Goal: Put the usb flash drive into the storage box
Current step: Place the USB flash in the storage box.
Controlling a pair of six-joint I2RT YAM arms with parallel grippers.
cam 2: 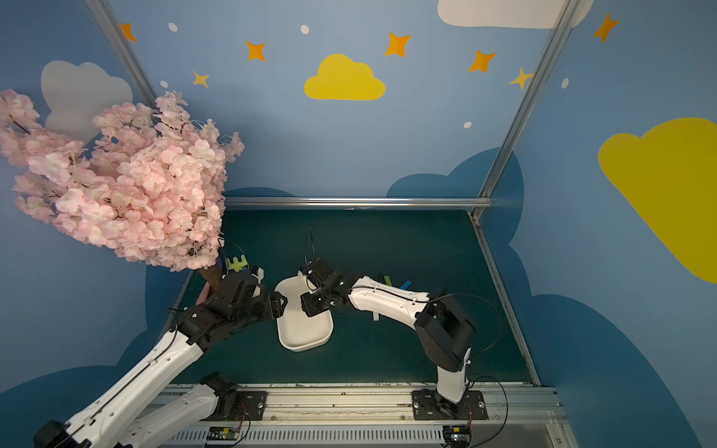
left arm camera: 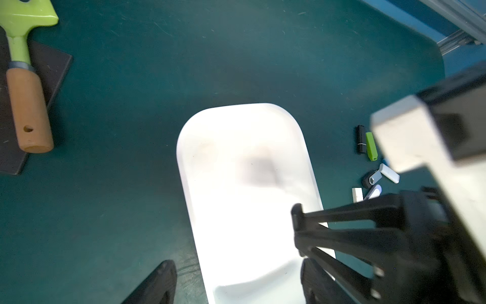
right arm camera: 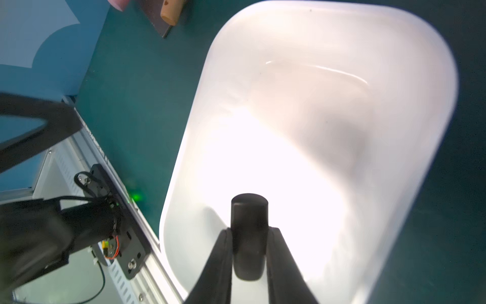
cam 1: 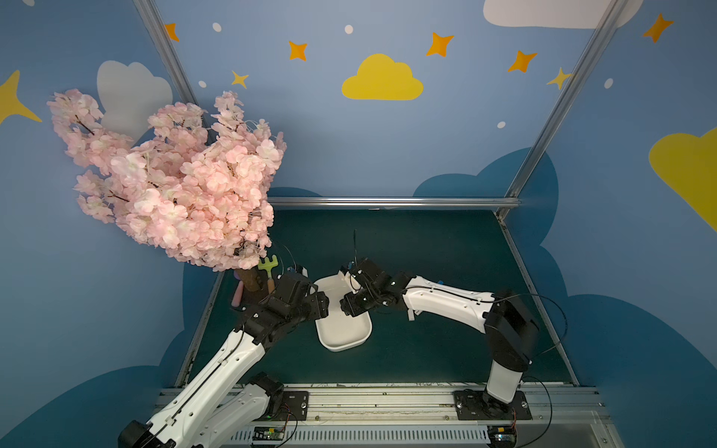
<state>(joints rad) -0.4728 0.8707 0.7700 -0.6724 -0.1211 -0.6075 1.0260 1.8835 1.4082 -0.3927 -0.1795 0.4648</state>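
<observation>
Bimanual cell at the release stage, listed from largest item to smallest. The dark green worktop [cam 1: 426, 248] carried everything. A pink blossom tree [cam 1: 174, 182] stood well off the storage box's left side, as scenery rather than as part of the job. The storage box [cam 1: 343, 329], a white, lidless tub, lay flat between the two arms, so either could reach it. No stick showed on the bare part of its floor.

The left gripper [left arm camera: 236, 279] hung over one end of the box with its jaws spread wide and nothing between them. It was probably parked there or ready to steady the tub. Whether it touched the rim could not be told.

The right gripper [right arm camera: 249, 233] was clenched on the usb flash drive [right arm camera: 249, 218], a dark, round-ended stick. It was pinched at mid-length with one end projecting beyond the fingertips, directly above the box's interior and clear of its floor. That pose suits a short drop inside the walls; judged so, only the release remained.

A green rake [left arm camera: 26, 105] with a wooden handle lay on a dark mat well away from the box, near the tree. Loose flash drives [left arm camera: 370, 146] in black, green, white and silver lay in a cluster on the worktop just beside the box's right long wall, apparently awaiting their turn.
</observation>
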